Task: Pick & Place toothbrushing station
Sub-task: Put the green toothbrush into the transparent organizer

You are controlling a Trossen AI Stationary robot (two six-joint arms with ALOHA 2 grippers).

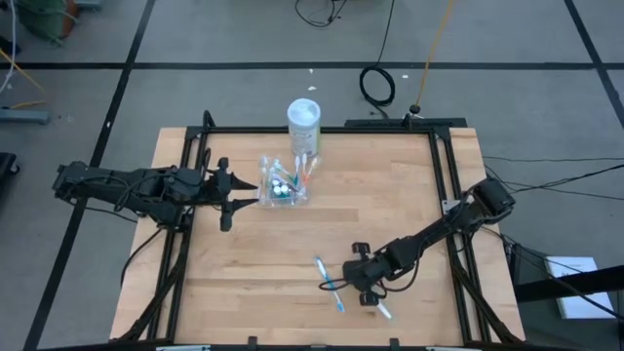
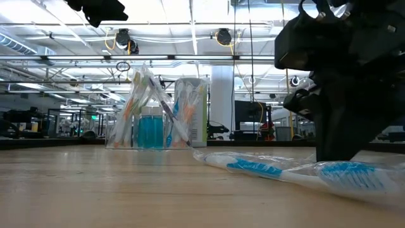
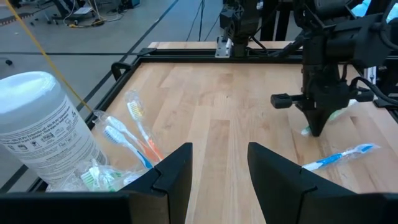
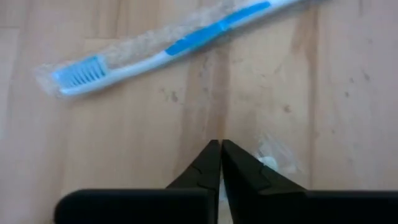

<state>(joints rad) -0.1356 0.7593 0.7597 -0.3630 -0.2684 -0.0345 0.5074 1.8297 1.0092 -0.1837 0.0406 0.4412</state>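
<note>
The clear cup (image 1: pixel 283 185) stands at the table's far middle, holding several toothbrushes (image 3: pixel 127 134) and blue tubes (image 2: pixel 150 132). My left gripper (image 1: pixel 246 195) hovers open just left of it, touching nothing. A wrapped blue-and-white toothbrush (image 4: pixel 168 46) lies flat on the wood at the near right (image 1: pixel 329 283). My right gripper (image 1: pixel 369 295) points steeply down beside it, fingers shut (image 4: pixel 219 148), tips at the table. A second wrapped toothbrush (image 1: pixel 384 311) lies under this gripper. Parts of the brush show on both sides of the fingers. My right gripper comes slanting down from the table's right, its shut fingertips (image 4: pixel 211 155) at the wood next to the second toothbrush's wrapper (image 4: pixel 271 160). The finger itself hides that spot, so I cannot tell whether it touches or pinches the wrapper. The toothbrush lies on the table.
A white canister (image 1: pixel 304 119) stands at the far edge right behind the cup. Black frame rails (image 1: pixel 447 185) run along the table's sides. Bare wood lies between the cup and the near-right toothbrushes (image 3: pixel 217 106).
</note>
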